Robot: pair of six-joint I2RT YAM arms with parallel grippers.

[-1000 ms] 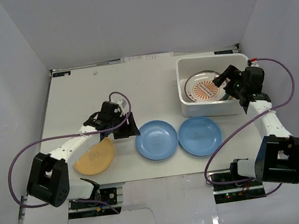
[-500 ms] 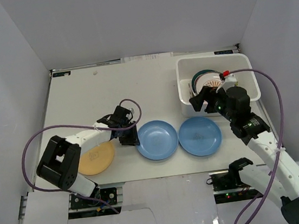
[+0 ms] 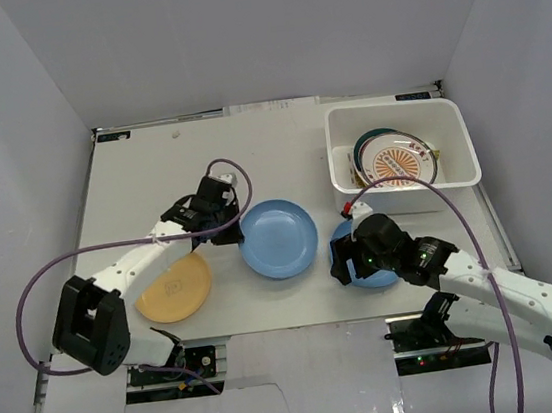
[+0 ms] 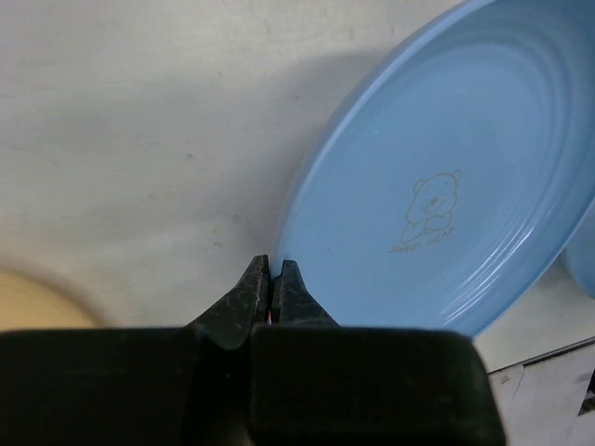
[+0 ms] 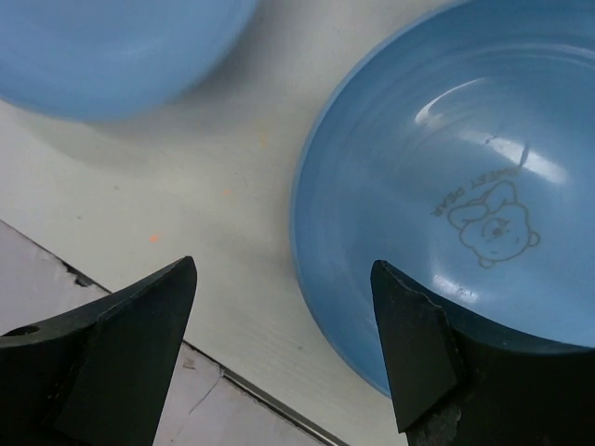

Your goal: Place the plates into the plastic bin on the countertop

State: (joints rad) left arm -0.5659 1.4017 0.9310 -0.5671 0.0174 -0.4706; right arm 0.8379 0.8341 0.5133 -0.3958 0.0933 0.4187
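Two blue plates are on the countertop (image 3: pixel 151 171). My left gripper (image 3: pixel 237 231) is shut on the left rim of the left blue plate (image 3: pixel 282 238), which is tilted up off the surface; in the left wrist view the gripper (image 4: pixel 271 277) pinches that plate (image 4: pixel 446 177) at its edge. My right gripper (image 3: pixel 340 259) hangs open over the right blue plate (image 3: pixel 343 232); in its wrist view the gripper (image 5: pixel 279 344) straddles that plate's (image 5: pixel 446 167) left rim. A yellow-orange plate (image 3: pixel 173 288) lies at front left. The plastic bin (image 3: pixel 446 115) holds an orange sunburst plate (image 3: pixel 402 164) leaning against a green-rimmed one (image 3: pixel 373 138).
The table's front edge and a metal rail (image 5: pixel 232 400) run just below the right gripper. The lifted blue plate (image 5: pixel 102 46) shows at the top left of the right wrist view. The yellow-orange plate's edge (image 4: pixel 28 297) lies left of the left gripper's fingers.
The left gripper closed on the left blue plate's rim and raised it, shifting it toward the back. The right arm left the bin and came down over the right blue plate.
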